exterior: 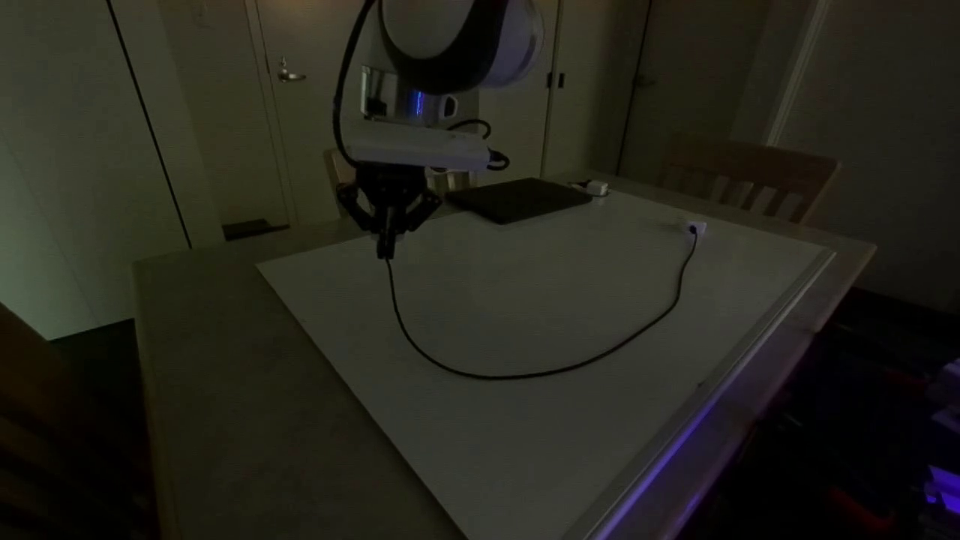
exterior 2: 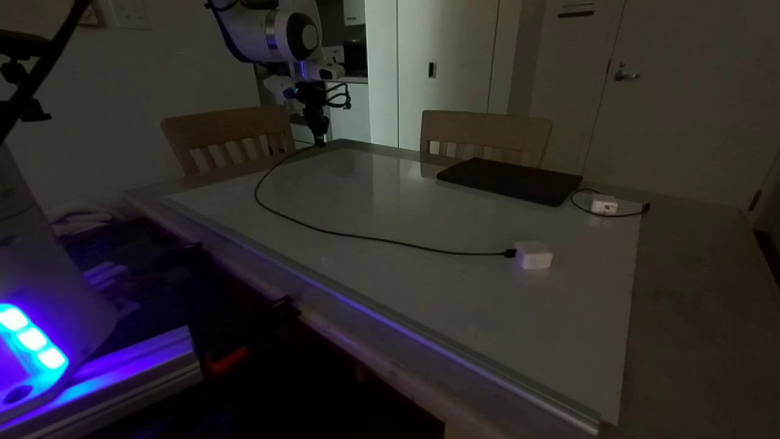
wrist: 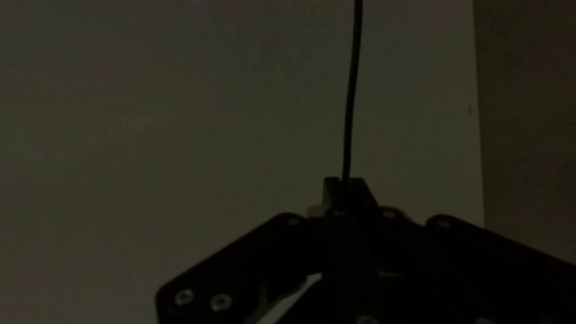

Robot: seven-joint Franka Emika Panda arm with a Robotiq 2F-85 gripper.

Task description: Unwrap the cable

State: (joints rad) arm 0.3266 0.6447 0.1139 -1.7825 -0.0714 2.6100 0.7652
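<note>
One long, thin black cable [exterior: 517, 376], pinched in one black gripper [exterior: 386, 250], reaches one white cubic plug [exterior 2: 534, 255]; a second white plug [exterior 2: 604, 205] flanks one flat black rectangular pad [exterior 2: 510, 181].

The cable [exterior: 525, 376] is plain black, and the plug [exterior 2: 533, 256] at its end is white. The other plug [exterior 2: 603, 205] is white too, with a black cord [exterior 2: 623, 216]. The flat pad [exterior 2: 510, 180] is black as well. The hand [exterior: 386, 249] is black, and the arm [exterior: 517, 52] is white with black parts. The board [exterior: 525, 315] looks pale grey, with a purple-blue shine on its edge strip [exterior 2: 396, 323]. The desk [exterior: 247, 375] is a dull grey-brown, and the chairs [exterior 2: 487, 125] are brown. The lights [exterior 2: 32, 338] on the robot's foot [exterior 2: 55, 274] glow bright blue, almost white in the middle.
</note>
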